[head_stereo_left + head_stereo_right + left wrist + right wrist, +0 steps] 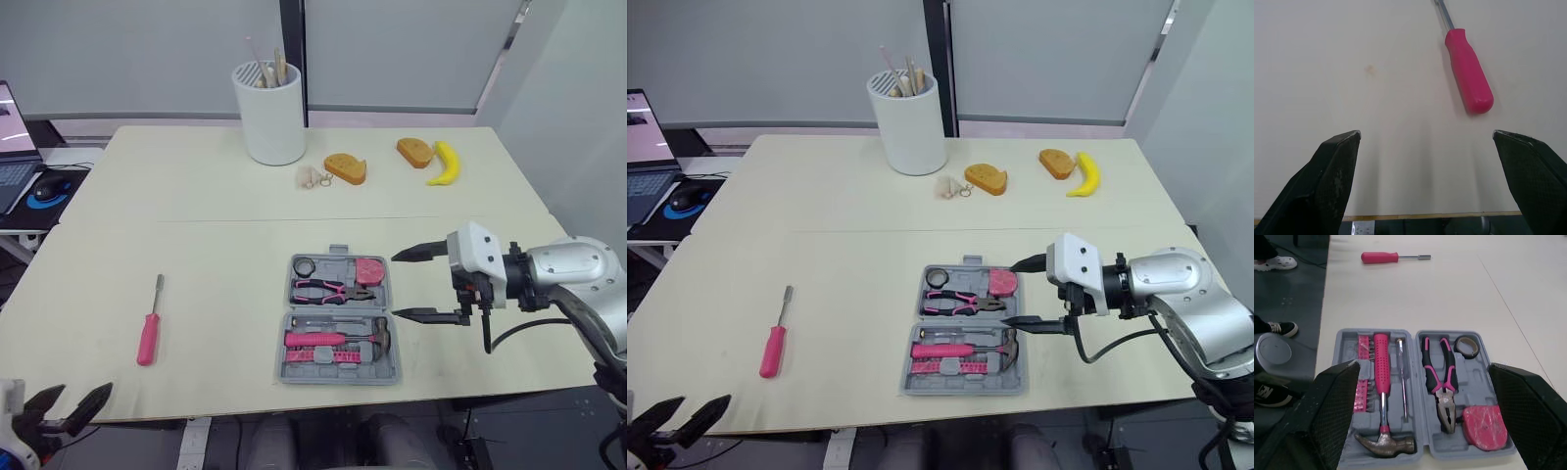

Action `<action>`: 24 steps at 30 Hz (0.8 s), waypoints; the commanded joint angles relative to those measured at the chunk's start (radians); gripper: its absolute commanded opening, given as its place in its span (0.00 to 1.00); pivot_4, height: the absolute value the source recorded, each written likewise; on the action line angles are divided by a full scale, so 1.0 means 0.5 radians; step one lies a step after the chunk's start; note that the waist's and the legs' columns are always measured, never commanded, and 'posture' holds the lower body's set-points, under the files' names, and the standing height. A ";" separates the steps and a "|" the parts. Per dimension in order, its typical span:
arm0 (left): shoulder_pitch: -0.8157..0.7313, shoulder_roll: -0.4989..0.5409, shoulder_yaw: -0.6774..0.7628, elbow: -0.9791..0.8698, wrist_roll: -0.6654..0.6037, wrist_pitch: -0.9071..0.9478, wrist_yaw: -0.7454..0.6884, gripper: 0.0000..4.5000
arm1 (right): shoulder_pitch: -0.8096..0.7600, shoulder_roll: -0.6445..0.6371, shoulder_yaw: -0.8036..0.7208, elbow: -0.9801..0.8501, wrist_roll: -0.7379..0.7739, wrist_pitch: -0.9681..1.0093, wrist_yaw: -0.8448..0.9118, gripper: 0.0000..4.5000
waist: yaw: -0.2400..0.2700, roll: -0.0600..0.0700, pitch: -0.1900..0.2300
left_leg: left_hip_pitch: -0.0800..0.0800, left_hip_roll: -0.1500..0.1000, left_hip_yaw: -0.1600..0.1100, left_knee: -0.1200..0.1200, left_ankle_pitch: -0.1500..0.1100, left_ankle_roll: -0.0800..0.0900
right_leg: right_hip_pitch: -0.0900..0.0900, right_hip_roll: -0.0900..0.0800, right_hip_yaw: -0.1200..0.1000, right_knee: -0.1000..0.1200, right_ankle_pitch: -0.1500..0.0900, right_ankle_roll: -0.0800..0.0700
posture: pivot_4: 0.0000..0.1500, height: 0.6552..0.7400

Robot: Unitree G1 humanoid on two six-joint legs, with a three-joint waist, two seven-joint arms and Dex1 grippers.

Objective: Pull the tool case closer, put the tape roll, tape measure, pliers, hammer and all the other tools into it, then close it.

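The grey tool case (pixel 339 372) lies open near the table's front edge. In it are the black tape roll (pixel 305 264), pink tape measure (pixel 369 269), pink-handled pliers (pixel 331 290), hammer (pixel 338 339), a thin screwdriver (pixel 1402 379) and a strip of pink bits (pixel 1361 387). My right gripper (pixel 414 285) is open just to the right of the case, its fingers pointing at it. A pink-handled screwdriver (pixel 149 333) lies on the table to the left. My left gripper (pixel 71 406) is open at the table's front left edge, short of the screwdriver (pixel 1468 81).
At the back of the table stand a white utensil holder (pixel 269 110), two pieces of toast (pixel 345 167), a banana (pixel 446 163) and a small keyring object (pixel 311 177). A laptop and mouse (pixel 47 188) sit on a side desk to the left.
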 commanded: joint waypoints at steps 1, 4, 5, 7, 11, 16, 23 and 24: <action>-0.019 -0.031 0.016 -0.137 -0.067 0.037 0.079 1.00 | -0.064 0.026 0.029 0.007 0.009 -0.043 0.021 0.98 | 0.005 0.000 0.000 | 0.000 0.000 -0.001 0.000 0.000 0.000 | 0.000 0.000 -0.001 0.000 0.000 0.000 | 1.00 0.89; -0.100 -0.097 -0.011 -0.195 -0.107 0.080 0.192 1.00 | -0.066 0.029 0.079 0.035 -0.036 -0.106 0.051 0.98 | 0.007 0.001 0.000 | 0.000 0.000 -0.002 0.001 0.000 0.000 | 0.001 0.000 -0.002 0.001 0.000 0.000 | 1.00 0.89; -0.133 -0.123 -0.026 -0.211 -0.115 0.092 0.235 1.00 | -0.064 0.031 0.092 0.037 -0.047 -0.122 0.056 0.98 | 0.006 0.000 0.000 | 0.000 -0.001 -0.001 0.001 0.000 0.000 | 0.001 0.000 -0.002 0.001 0.000 0.000 | 1.00 0.89; -0.212 -0.182 -0.064 -0.231 -0.096 0.079 0.346 1.00 | -0.066 0.048 0.104 0.036 -0.045 -0.134 0.052 0.98 | 0.005 0.000 0.000 | 0.000 -0.001 -0.001 0.001 0.000 0.000 | 0.001 0.000 -0.001 0.001 0.001 0.001 | 1.00 0.89; -0.391 -0.255 -0.163 -0.209 -0.010 0.009 0.520 1.00 | -0.081 0.068 0.126 0.053 -0.066 -0.157 0.031 0.98 | 0.004 0.000 0.000 | 0.000 -0.001 -0.001 0.002 0.000 0.000 | 0.002 0.001 -0.001 0.001 0.001 0.001 | 1.00 0.89; -0.601 -0.250 -0.323 -0.003 0.207 -0.095 0.699 1.00 | -0.099 0.086 0.150 0.050 -0.084 -0.152 0.018 0.98 | 0.004 0.000 0.000 | 0.001 -0.001 -0.001 0.002 0.000 0.000 | 0.003 0.002 -0.001 0.002 0.001 0.001 | 1.00 0.89; -0.800 -0.224 -0.508 0.190 0.364 -0.132 0.766 1.00 | -0.093 0.101 0.173 0.023 -0.099 -0.137 0.009 0.98 | 0.003 -0.001 0.000 | 0.000 -0.002 -0.002 0.002 0.000 0.000 | 0.003 0.003 0.000 0.002 0.003 0.003 | 1.00 0.89; -0.824 -0.228 -0.527 0.218 0.379 -0.145 0.769 1.00 | -0.092 0.101 0.175 0.020 -0.099 -0.134 0.008 0.98 | 0.002 0.000 0.000 | 0.000 -0.002 -0.002 0.002 0.000 0.000 | 0.003 0.002 0.000 0.002 0.003 0.003 | 1.00 0.89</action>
